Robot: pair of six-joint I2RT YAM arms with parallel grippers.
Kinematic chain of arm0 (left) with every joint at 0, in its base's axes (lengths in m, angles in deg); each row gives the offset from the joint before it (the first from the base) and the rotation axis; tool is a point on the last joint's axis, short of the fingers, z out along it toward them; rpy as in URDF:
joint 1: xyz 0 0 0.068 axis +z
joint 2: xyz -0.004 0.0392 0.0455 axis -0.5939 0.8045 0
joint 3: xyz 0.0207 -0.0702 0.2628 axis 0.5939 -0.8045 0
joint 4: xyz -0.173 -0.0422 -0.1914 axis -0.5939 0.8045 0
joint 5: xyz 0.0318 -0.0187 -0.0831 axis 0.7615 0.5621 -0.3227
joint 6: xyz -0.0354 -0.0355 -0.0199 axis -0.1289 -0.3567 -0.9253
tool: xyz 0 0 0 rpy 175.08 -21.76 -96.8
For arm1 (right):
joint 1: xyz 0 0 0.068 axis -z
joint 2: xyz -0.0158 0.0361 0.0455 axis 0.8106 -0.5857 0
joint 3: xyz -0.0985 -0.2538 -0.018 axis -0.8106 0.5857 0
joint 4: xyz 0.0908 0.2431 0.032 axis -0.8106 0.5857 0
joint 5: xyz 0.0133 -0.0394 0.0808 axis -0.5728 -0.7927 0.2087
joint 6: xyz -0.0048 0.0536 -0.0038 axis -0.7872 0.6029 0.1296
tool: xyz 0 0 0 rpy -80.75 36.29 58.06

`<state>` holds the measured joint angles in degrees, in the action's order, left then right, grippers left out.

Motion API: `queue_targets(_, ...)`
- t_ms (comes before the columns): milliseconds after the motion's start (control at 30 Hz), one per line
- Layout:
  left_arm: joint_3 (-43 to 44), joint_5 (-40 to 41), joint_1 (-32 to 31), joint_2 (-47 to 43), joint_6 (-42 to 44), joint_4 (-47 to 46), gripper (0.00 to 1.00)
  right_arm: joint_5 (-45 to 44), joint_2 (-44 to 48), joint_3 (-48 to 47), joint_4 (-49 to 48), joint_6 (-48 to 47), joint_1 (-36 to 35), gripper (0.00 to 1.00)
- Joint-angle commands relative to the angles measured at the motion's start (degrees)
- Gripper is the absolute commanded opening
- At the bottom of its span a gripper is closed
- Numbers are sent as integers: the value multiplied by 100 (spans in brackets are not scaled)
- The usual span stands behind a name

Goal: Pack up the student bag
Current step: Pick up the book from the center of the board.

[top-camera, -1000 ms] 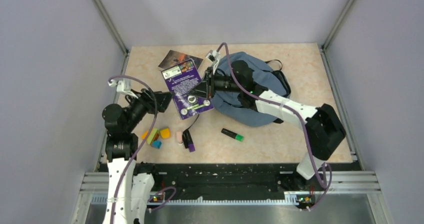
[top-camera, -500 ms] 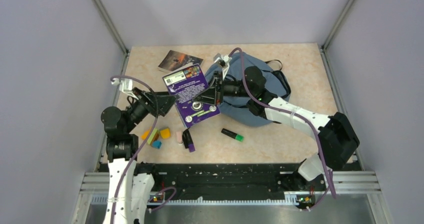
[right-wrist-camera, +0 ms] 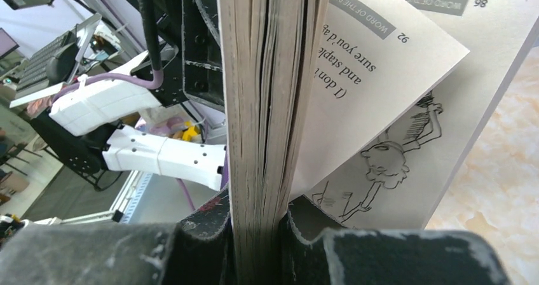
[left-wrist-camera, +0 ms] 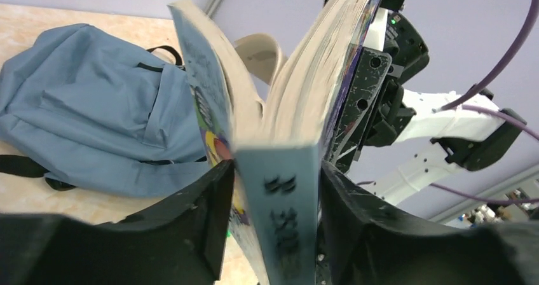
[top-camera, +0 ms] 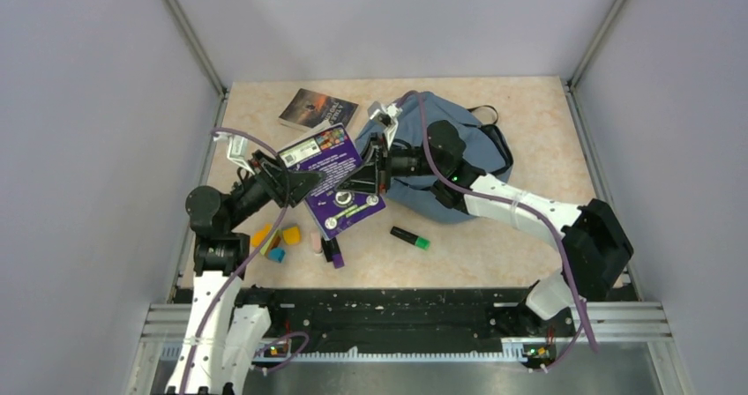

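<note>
The student bag (top-camera: 415, 197), slate-blue with black straps, lies flat at the back right of the table; the left wrist view shows it too, the bag (left-wrist-camera: 95, 107) behind the book. A purple book (top-camera: 333, 179) hangs in the air between both arms. My right gripper (top-camera: 369, 170) is shut on its page block (right-wrist-camera: 267, 107), with a few loose pages and one cover splaying free. My left gripper (top-camera: 298, 183) is at the opposite end, its fingers pressed against both sides of the pale spine (left-wrist-camera: 283, 208).
A second book (top-camera: 318, 108) lies at the back left. On the table below the held book sit small coloured blocks (top-camera: 278, 236), a pink eraser (top-camera: 316, 241), a purple-and-black item (top-camera: 333, 252) and a green highlighter (top-camera: 410, 237). Grey walls enclose the table.
My left gripper has moved right up to the book and closed its jaws around the spine. The right arm has swung the book a little higher and toward the front of the table.
</note>
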<state>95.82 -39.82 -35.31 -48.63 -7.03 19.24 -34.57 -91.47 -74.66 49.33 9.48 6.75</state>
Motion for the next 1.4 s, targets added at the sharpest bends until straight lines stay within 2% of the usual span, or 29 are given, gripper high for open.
queue_targets(0,41,160,-270,6,-49,-543,46,25,25,-499,122,-501,-165,0)
queue_targets(33,42,194,-286,-1,-58,-570,37,-37,48,-517,314,-596,-166,0)
queue_targets(100,39,289,-302,-37,-44,-537,7,-412,156,-591,924,-963,-167,0)
queue_targets(133,30,288,-298,-57,-11,-510,0,-774,258,-602,1432,-1158,-165,0)
queue_targets(167,28,265,-298,-78,29,-495,0,-1173,377,-573,1702,-1364,-165,1)
queue_targets(200,20,240,-297,-105,49,-477,0,-1485,505,-515,1914,-1544,-165,8)
queue_targets(233,16,232,-297,-146,69,-463,0,-1737,649,-438,2054,-1696,-153,19)
queue_targets(333,5,292,-298,-284,52,-415,0,-2052,1073,-114,2120,-1827,-9,66)
queue_targets(367,12,310,-302,-328,40,-415,0,-2032,1191,9,2095,-1815,60,76)
queue_targets(433,30,251,-297,-370,29,-511,0,-1954,1336,118,2084,-1782,196,90)
queue_targets(500,59,94,-297,-392,41,-598,0,-1739,1360,125,2133,-1767,297,95)
queue_targets(733,112,-374,-306,-425,-95,-978,0,-449,861,-205,2162,-1752,320,96)
queue_targets(833,160,-426,-319,-491,-98,-1054,0,169,631,-333,1809,-1513,223,96)
queue_targets(967,196,-486,-337,-494,-42,-1056,0,503,369,-520,1332,-1272,-106,95)
queue_targets(1033,196,-511,-341,-485,-25,-1056,0,619,261,-511,894,-949,-198,92)
queue_targets(1167,192,-525,-355,-517,24,-1029,0,740,131,-438,190,-363,-210,68)
queue_targets(1233,180,-515,-359,-537,37,-1012,0,679,151,-432,218,-378,-214,53)
queue_targets(1367,149,-500,-359,-586,68,-999,0,462,273,-390,512,-572,-209,31)
